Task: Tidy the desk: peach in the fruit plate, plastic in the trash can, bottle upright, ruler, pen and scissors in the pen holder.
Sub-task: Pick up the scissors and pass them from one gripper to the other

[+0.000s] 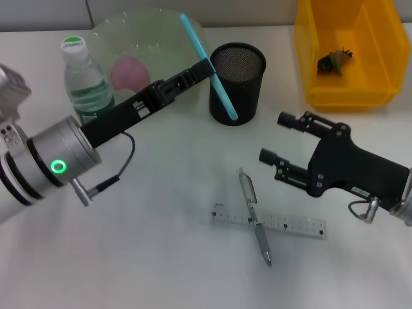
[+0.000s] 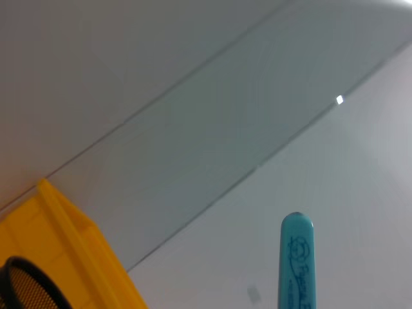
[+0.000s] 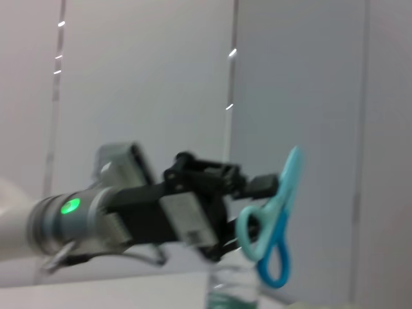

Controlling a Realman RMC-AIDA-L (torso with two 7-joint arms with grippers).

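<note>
White counter spreads across the head view, carrying everything from large to small. At its far right corner sits a yellow plastic bin with a small dark scrap of plastic lying inside. At the far left stands a clear green-tinted round fruit plate with a pink peach in it. Just in front of the plate's left edge, a clear plastic water bottle with a white cap stands upright. Near the middle, toward the far edge, is a black mesh cylindrical pen holder.

Reaching in from the near left, the left gripper is clamped on a pair of light blue plastic-handled scissors, held tilted, their upper end over the plate's rim and their lower end in the air, clear of the pen holder. The right gripper, on the near right side, hangs with its fingers spread apart and nothing between them.

On the near counter lies a clear flat plastic ruler, and a slim grey pen rests across it.
</note>
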